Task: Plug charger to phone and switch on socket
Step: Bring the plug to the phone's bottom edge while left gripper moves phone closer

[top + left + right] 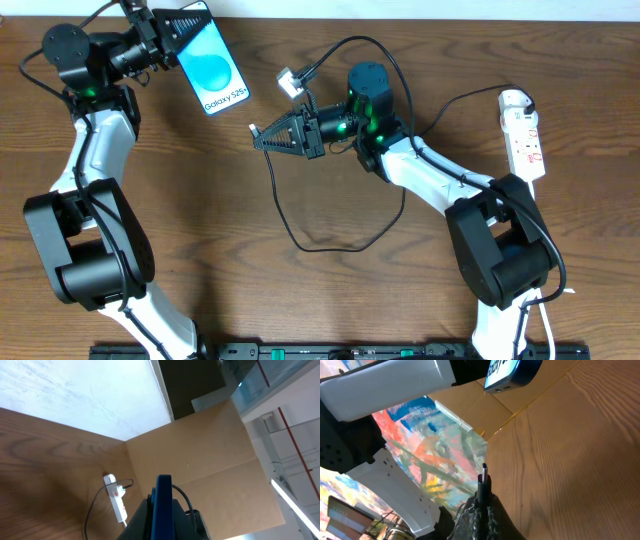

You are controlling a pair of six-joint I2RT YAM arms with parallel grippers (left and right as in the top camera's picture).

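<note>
My left gripper (168, 37) is shut on the phone (208, 62), holding it above the table's far left with its blue "Galaxy S25+" screen facing up. In the left wrist view the phone (164, 502) shows edge-on between the jaws (163, 522). My right gripper (262, 136) is shut on the charger (300, 243) near its connector tip (483, 476), which points left toward the phone (512, 371) with a gap between them. The black cable loops across the table to the socket (526, 135) at the far right, also in the left wrist view (118, 499).
A small white camera is mounted beside the right gripper. The socket's thick white cord runs down beside the right arm base (500, 250). The left arm's base (226, 351) stands at the front left. The brown wooden table (250, 290) shows between the arms.
</note>
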